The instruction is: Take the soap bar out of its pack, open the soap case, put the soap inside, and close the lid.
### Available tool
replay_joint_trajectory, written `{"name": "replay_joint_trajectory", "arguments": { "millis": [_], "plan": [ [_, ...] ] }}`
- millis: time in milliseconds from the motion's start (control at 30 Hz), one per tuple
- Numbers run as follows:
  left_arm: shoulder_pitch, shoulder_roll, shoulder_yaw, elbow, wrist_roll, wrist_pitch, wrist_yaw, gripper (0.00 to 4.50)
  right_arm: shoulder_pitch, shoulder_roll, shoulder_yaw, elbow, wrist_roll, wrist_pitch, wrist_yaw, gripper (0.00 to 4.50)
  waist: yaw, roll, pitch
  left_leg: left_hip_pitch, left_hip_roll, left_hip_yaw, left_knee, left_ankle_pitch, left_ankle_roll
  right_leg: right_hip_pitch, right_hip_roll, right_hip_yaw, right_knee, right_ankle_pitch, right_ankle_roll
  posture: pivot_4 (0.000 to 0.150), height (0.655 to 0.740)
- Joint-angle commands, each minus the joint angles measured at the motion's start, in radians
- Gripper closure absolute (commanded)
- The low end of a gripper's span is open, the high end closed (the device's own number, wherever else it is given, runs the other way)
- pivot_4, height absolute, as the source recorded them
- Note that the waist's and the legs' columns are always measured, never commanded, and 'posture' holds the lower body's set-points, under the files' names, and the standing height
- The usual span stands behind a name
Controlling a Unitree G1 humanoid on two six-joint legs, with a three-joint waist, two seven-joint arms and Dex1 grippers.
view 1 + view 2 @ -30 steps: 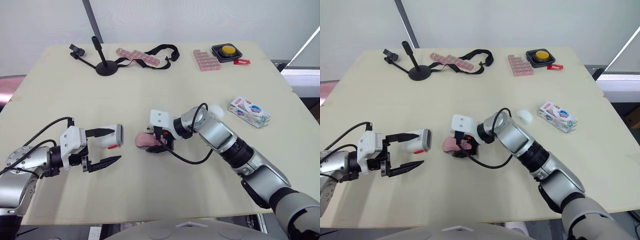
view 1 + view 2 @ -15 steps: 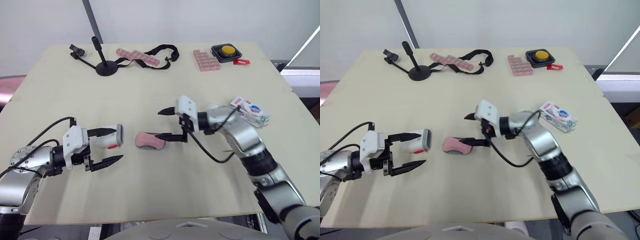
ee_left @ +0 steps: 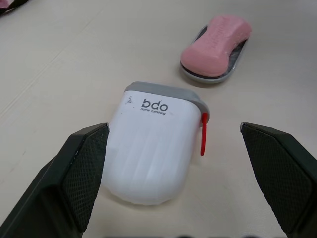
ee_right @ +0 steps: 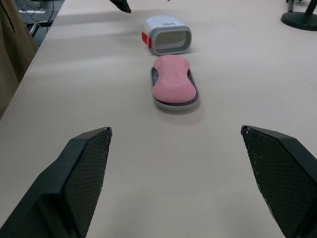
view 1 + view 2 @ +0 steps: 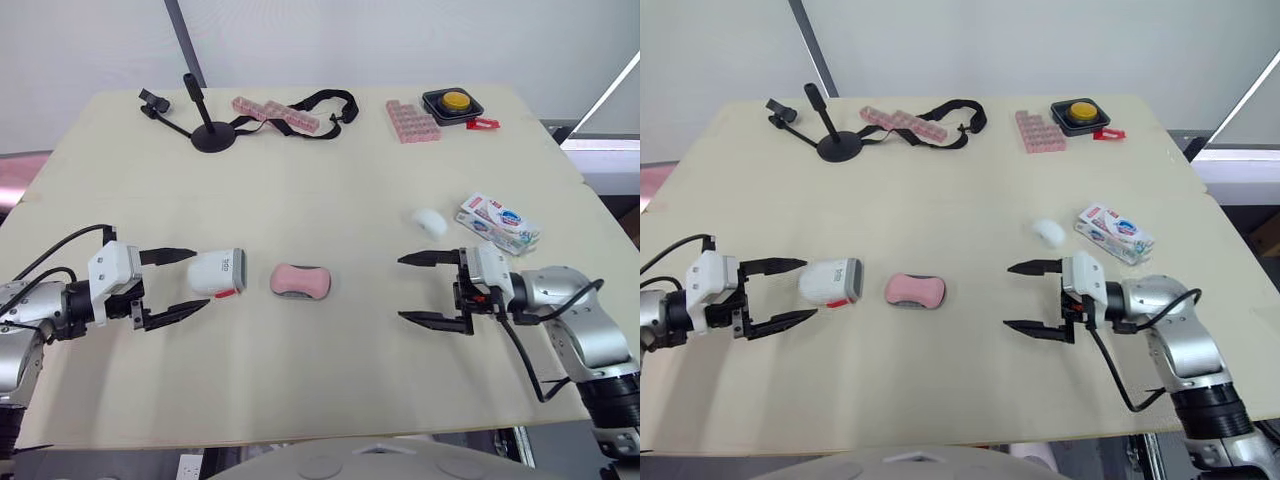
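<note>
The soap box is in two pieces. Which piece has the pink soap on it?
The flat grey tray holds the pink soap; the white cover lies on its side beside it, empty.

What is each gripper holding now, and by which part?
Nothing is held. The left gripper and the right gripper are open; the white case cover lies unclamped between the left fingers.

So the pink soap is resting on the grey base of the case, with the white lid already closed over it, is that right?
Not quite: the pink soap does rest on the grey base, but the white lid lies on the table beside it, not closed, as the left eye view shows.
</note>
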Motion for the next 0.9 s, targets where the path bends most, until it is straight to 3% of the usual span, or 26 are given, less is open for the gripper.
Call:
{"name": "replay_joint_trajectory", "arguments": {
  "millis": [33, 233, 467, 900],
  "plan": [
    [-0.009, 0.018, 0.036, 0.013, -0.006, -0.009, -0.003, 0.0, 0.02, -0.018, -0.032, -0.032, 0.042, -0.021, 0.008, 0.04, 0.0, 0.0, 0.0, 0.0, 0.0, 0.0, 0.0, 0.0, 0.0, 0.0, 0.0, 0.0, 0.0, 0.0, 0.0, 0.15, 0.74],
    [-0.086, 0.076, -0.03, 0.161, 0.095, -0.132, -0.089, 0.0, 0.039, -0.022, -0.013, -0.041, 0.03, -0.032, 0.005, 0.04, 0.003, 0.0, 0.0, 0.001, 0.0, 0.0, 0.0, 0.0, 0.0, 0.0, -0.001, 0.0, -0.001, 0.0, 0.0, 0.15, 0.74],
    [-0.238, 0.096, -0.128, 0.31, 0.151, -0.146, -0.172, 0.0, 0.024, -0.041, -0.012, -0.001, 0.022, -0.054, 0.027, 0.04, 0.011, -0.001, 0.0, 0.006, -0.001, 0.0, 0.0, 0.001, 0.001, 0.0, -0.001, -0.001, 0.002, 0.0, 0.0, 0.15, 0.74],
    [-0.475, 0.046, -0.275, 0.536, 0.249, -0.247, -0.231, 0.0, 0.05, -0.06, -0.013, -0.025, 0.022, -0.052, 0.011, 0.04, 0.034, -0.001, -0.001, -0.001, -0.001, 0.0, 0.001, 0.001, 0.001, 0.0, -0.001, -0.001, 0.002, 0.0, 0.0, 0.15, 0.74]
  ]
}}
